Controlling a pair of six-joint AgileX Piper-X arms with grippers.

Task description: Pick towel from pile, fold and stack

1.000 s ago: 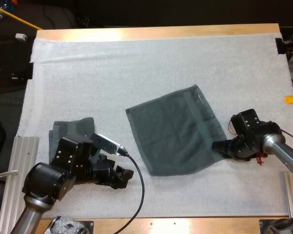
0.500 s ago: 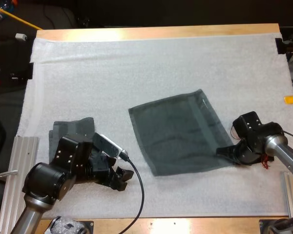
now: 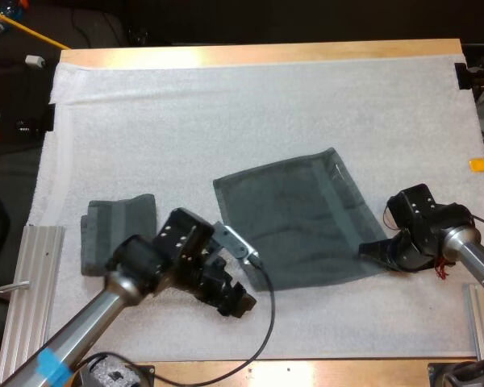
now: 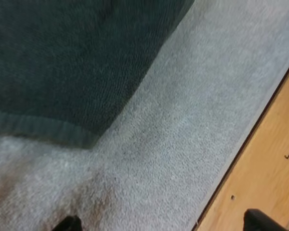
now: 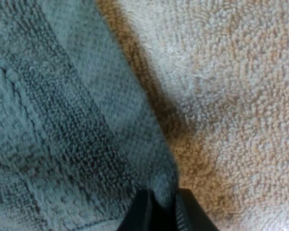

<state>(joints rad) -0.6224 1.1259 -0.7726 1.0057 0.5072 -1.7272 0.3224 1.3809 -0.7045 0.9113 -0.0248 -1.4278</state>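
One towel (image 3: 294,214) lies spread flat on the mat (image 3: 226,97), about mid-surface; a folded towel (image 3: 117,234) sits well off to its left, apart from it; right gripper (image 3: 373,250) at the spread towel's near right corner, fingers (image 5: 142,214) clenched on the hem from both sides; left gripper (image 3: 239,305) just off the towel's near left corner, fingers (image 4: 260,222) released, wide apart over bare mat, touching no cloth; judgement: picking and laying out look done, one piece probably already folded and set aside; the fold of this towel not yet begun; left corner wants grasping first, then the fold, then the carry onto the folded towel.
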